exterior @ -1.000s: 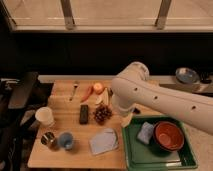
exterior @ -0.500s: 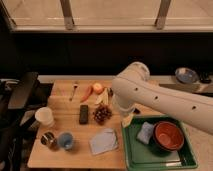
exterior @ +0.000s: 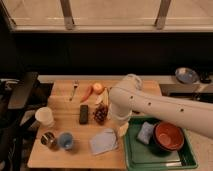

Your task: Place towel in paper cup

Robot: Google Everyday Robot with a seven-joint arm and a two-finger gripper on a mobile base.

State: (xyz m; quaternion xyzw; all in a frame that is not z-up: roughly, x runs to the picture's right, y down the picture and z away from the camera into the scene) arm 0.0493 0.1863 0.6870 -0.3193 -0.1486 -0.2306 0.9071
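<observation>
The towel is a grey-blue folded cloth lying flat on the wooden table near its front edge. The white paper cup stands upright at the table's left side, well to the left of the towel. My gripper hangs at the end of the white arm, just right of the towel and a little above the table, by the green tray's left edge. It holds nothing that I can see.
A black remote, grapes, an apple, a carrot and a fork lie mid-table. A metal can and a blue cup stand front left. The green tray holds a red bowl and a blue sponge.
The arm has dropped a little, bringing the gripper lower toward the table beside the towel. The objects on the table have not moved.
</observation>
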